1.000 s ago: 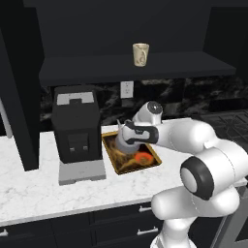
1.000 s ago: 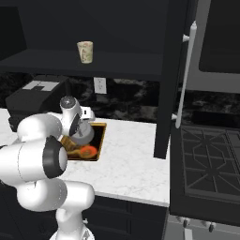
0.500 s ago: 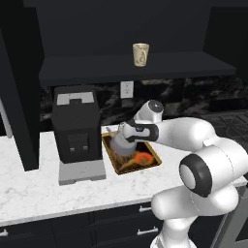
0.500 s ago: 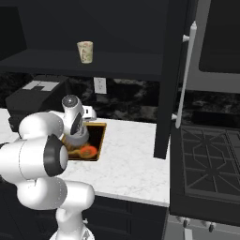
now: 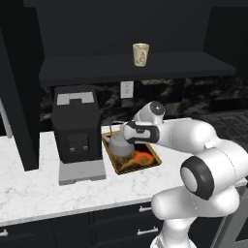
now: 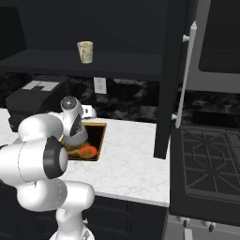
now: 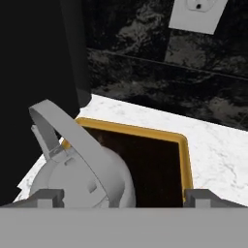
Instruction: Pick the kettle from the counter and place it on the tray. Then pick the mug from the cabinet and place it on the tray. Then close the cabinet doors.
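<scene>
Because the kettle [image 5: 119, 144] now sits on the tray's [image 5: 154, 156] left part, just right of the coffee machine [image 5: 76, 124], the gripper [image 7: 116, 196] hangs spread wide around it, gripping nothing, while the mug [image 5: 140, 54] waits on the cabinet [image 5: 135, 68] shelf above.

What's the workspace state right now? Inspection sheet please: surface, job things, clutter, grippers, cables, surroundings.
Surface: white marble counter, bare in front of the machine.
Job things: kettle sits on the tray; mug upright on the cabinet shelf; cabinet doors open, right door swung out.
Clutter: black coffee machine left of the tray.
Grippers: gripper over the kettle, jaws open either side of it, holding nothing.
Cables: nothing seen.
Surroundings: wall outlet on the dark backsplash; stove to the right; dark drawers below.
</scene>
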